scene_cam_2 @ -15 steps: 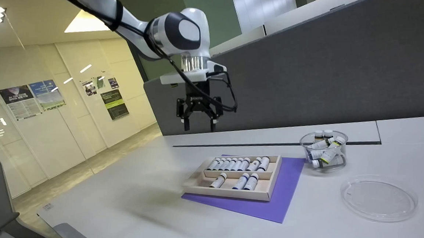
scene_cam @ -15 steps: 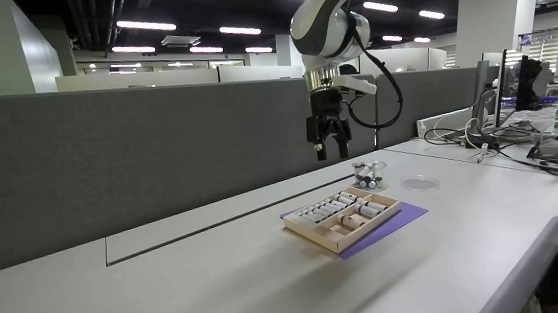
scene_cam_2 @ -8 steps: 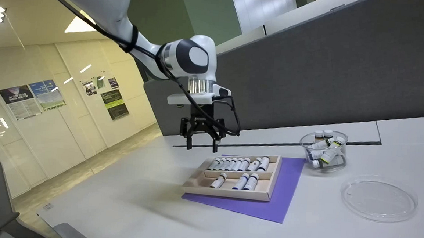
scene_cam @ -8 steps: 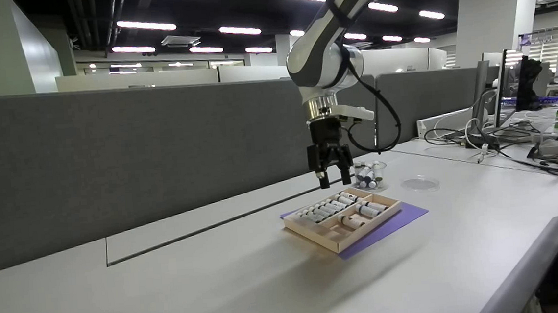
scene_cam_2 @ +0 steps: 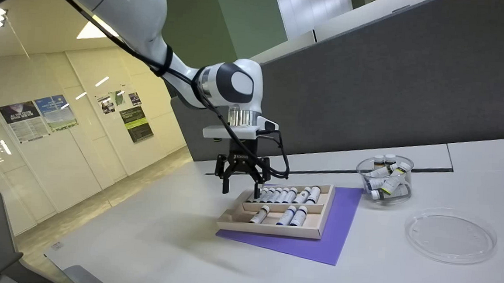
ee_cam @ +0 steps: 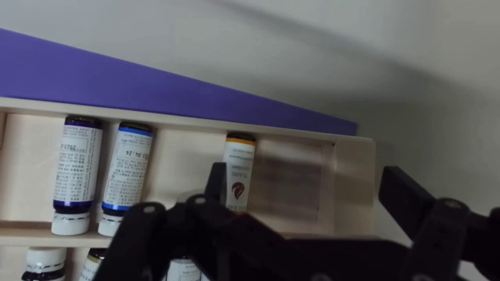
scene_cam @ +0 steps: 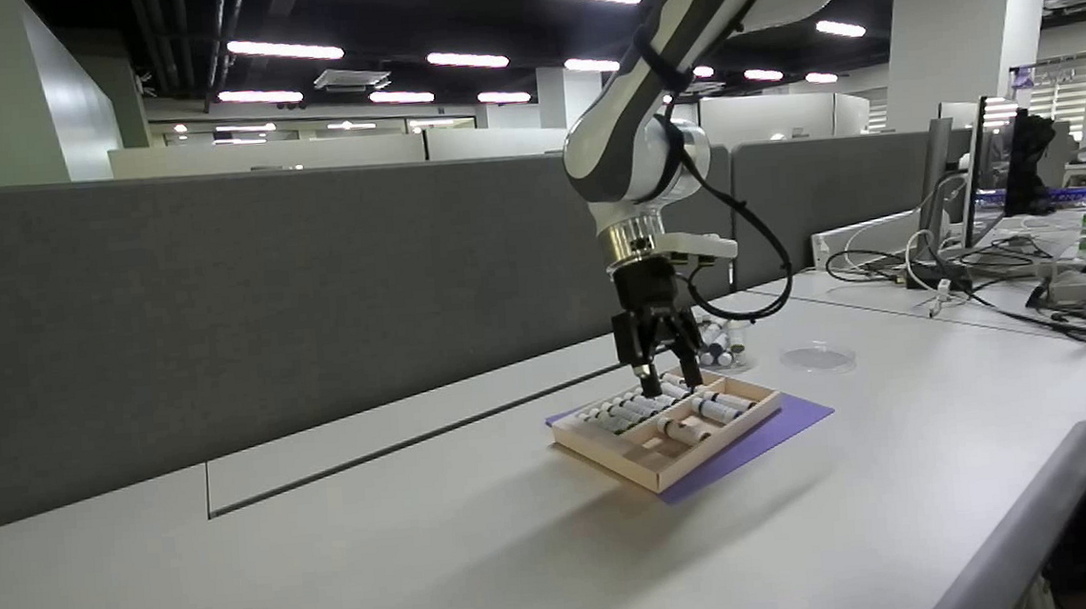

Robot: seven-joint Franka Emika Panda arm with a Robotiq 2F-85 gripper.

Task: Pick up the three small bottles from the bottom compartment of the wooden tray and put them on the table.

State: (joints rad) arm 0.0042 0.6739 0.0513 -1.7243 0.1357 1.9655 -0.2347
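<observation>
The wooden tray [scene_cam_2: 268,230] lies on a purple mat on the white table [scene_cam_2: 140,244]; it shows in an exterior view too [scene_cam: 601,457]. Three small bottles lie in its lower compartment. One with orange bands [scene_cam_2: 259,214] [ee_cam: 239,171] lies apart from a pair with blue bands [scene_cam_2: 287,216] [ee_cam: 128,168] and darker blue bands [scene_cam_2: 299,216] [ee_cam: 78,164]. My gripper [scene_cam_2: 241,190] [scene_cam: 671,386] is open and empty above the tray's end. In the wrist view the gripper [ee_cam: 306,180] has one finger partly over the orange-banded bottle, hiding its cap; the other finger is beyond the end wall.
The tray's upper compartment holds a row of several bottles [scene_cam_2: 280,195]. A clear round dish [scene_cam_2: 389,185] full of bottles stands beside the purple mat [scene_cam_2: 343,221]. A clear lid [scene_cam_2: 451,237] lies nearby. A grey partition [scene_cam: 314,311] runs behind the table.
My gripper has moved down toward the tray, staying open. In both exterior views it has also shifted slightly right. The tray and bottles have not moved.
</observation>
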